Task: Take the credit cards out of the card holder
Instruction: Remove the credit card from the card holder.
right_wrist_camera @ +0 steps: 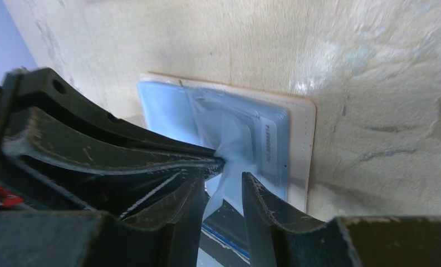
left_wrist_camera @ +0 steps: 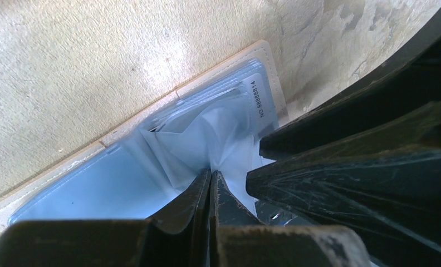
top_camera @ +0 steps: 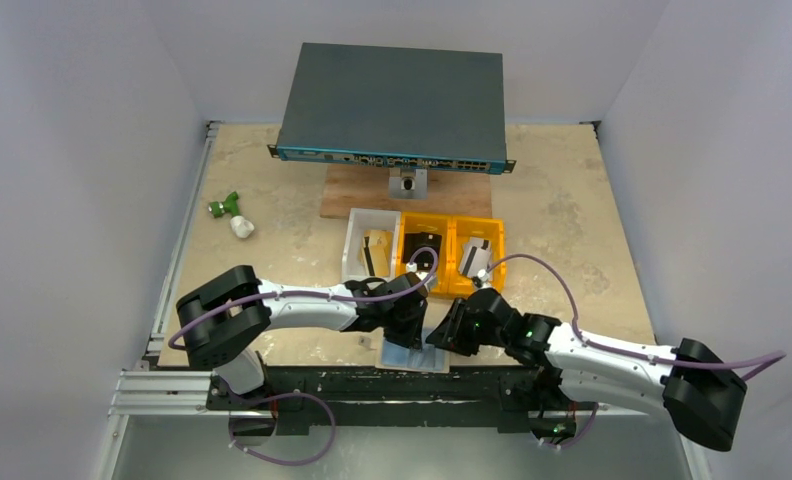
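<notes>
Two flat panels of the card holder (left_wrist_camera: 84,192), pale blue with a stitched tan border, lie open on the rough beige worktop (left_wrist_camera: 96,55). The left gripper (left_wrist_camera: 211,173) has its jaws pinched tight on the holder's crumpled clear plastic sleeve (left_wrist_camera: 207,133). The right gripper (right_wrist_camera: 223,178) has its jaws slightly apart, astride the sleeve.

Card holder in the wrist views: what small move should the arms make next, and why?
Likely ease the open right tool forward and close it on the raised translucent plastic sleeve of the pale blue folding card holder. The left tool is shut on the translucent plastic sleeve, tenting it; the right tool only straddles that sleeve and grips nothing.
</notes>
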You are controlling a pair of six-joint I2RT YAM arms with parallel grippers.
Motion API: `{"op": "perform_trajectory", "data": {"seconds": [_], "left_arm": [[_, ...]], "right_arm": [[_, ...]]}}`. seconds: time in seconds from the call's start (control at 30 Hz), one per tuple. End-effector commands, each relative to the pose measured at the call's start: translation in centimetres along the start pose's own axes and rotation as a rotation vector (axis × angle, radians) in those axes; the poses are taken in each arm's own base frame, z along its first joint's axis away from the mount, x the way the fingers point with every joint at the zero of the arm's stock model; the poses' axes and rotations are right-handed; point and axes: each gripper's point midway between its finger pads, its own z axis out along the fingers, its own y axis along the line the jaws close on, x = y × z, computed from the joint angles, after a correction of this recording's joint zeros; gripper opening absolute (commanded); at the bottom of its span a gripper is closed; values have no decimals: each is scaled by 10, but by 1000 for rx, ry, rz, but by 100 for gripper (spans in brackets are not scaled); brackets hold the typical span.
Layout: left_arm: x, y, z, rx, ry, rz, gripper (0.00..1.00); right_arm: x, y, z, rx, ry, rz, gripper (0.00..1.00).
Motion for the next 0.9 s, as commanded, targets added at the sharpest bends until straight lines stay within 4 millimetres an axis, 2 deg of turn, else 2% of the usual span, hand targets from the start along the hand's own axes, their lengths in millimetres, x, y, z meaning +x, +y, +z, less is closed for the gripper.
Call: {"op": "perform_trajectory", "data": {"seconds": [0.0, 0.27, 0.33, 0.47, 0.5, 0.67, 0.87], "left_arm": [[29, 22, 12, -65, 89, -15, 0], [30, 23, 10, -63, 87, -13, 0], [29, 21, 9, -56, 86, -10, 0], [26, 19, 1, -56, 77, 0, 2], [24, 17, -2, -55, 71, 3, 5], [15, 15, -28, -68, 15, 17, 23], [17, 38, -59, -154, -39, 5, 27]], "right_arm": [[6, 2, 5, 0, 1, 20, 31], [7, -1, 12, -2, -4, 48, 28], [6, 3, 14, -17, -9, 54, 23], [2, 10, 15, -23, -25, 52, 5], [0, 11, 15, -22, -31, 49, 0], [-4, 17, 13, -28, -47, 38, 0], [-9, 34, 10, -59, -67, 0, 0]]}}
